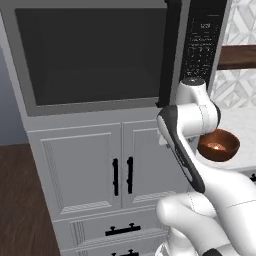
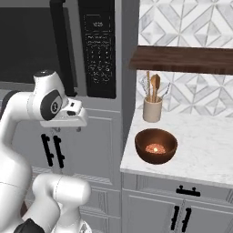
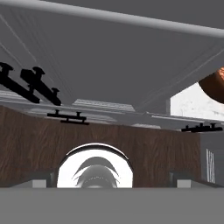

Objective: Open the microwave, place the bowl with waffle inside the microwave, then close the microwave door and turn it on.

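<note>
Close in front of the base, the gripper [image 2: 68, 129] points down; whether it is open I cannot tell. At two o'clock, the bowl [image 2: 156, 145] with waffle [image 2: 154, 148] sits on the counter [image 2: 205, 150], looking hard and smooth, so grab its rim. Farthest, the microwave door [image 1: 95, 55] is closed; pull its stiff handle [image 2: 61, 45].

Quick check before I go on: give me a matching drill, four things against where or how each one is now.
Things:
1. microwave door
2. bowl
3. waffle
4. utensil crock

Places or states:
A. inside the bowl
B. shut
C. on the white counter, near its front edge
D. by the tiled wall, under the wooden shelf

Pairs: 1-B, 2-C, 3-A, 4-D
</note>
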Controlling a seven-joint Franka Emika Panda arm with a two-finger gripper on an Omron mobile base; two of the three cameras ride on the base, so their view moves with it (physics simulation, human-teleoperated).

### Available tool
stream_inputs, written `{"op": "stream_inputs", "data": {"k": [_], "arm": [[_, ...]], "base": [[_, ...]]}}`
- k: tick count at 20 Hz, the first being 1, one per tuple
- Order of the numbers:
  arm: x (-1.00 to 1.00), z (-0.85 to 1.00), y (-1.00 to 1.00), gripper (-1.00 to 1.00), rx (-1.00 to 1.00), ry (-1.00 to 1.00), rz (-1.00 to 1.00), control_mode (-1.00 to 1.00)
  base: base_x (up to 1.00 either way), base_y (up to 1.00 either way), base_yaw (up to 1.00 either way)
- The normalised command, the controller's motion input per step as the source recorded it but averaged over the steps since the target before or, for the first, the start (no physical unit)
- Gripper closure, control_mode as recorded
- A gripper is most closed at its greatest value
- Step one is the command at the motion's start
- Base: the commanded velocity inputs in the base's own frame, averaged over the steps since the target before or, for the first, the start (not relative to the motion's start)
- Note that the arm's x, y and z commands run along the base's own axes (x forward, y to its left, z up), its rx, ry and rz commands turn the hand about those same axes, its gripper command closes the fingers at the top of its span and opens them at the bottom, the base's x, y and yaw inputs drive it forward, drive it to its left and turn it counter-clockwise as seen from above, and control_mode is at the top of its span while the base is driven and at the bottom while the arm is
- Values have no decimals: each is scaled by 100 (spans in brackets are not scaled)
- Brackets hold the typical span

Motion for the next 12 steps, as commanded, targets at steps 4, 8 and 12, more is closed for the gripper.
{"op": "stream_inputs", "data": {"k": [4,8,12], "arm": [[0,0,0,-100,0,0,0,100],[0,0,0,-100,0,0,0,100],[0,0,0,-100,0,0,0,100]], "base": [[0,-51,3],[0,-39,7],[0,-27,15]]}}
